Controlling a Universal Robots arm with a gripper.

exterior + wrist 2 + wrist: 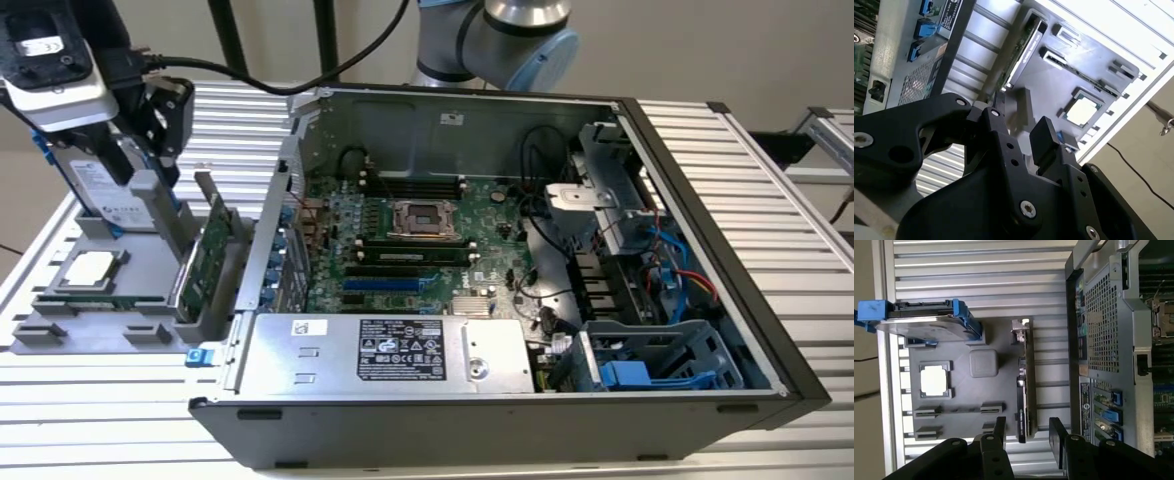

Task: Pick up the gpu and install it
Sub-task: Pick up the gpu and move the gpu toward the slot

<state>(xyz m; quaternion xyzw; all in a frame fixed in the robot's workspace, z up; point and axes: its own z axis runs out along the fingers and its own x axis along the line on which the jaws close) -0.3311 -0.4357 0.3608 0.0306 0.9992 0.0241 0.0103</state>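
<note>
The gpu (207,255) is a thin green card standing on edge in a slot of the grey holder (80,325), at the exterior view's left, beside the open computer case. It appears edge-on in both wrist views (1024,382) (1021,45). My gripper (158,125) hangs above the holder, higher than the card and apart from it. Its black fingers (1000,427) stand open with nothing between them (1028,432) (1021,122). In the first wrist view the card's near end lines up under the gap between the fingers.
A silver hard drive (107,190) in a blue frame stands upright on the holder close to the gripper. A square chip (91,265) lies flat beside it. The case's metal side wall (274,235) rises right next to the card, with the green motherboard (400,240) inside.
</note>
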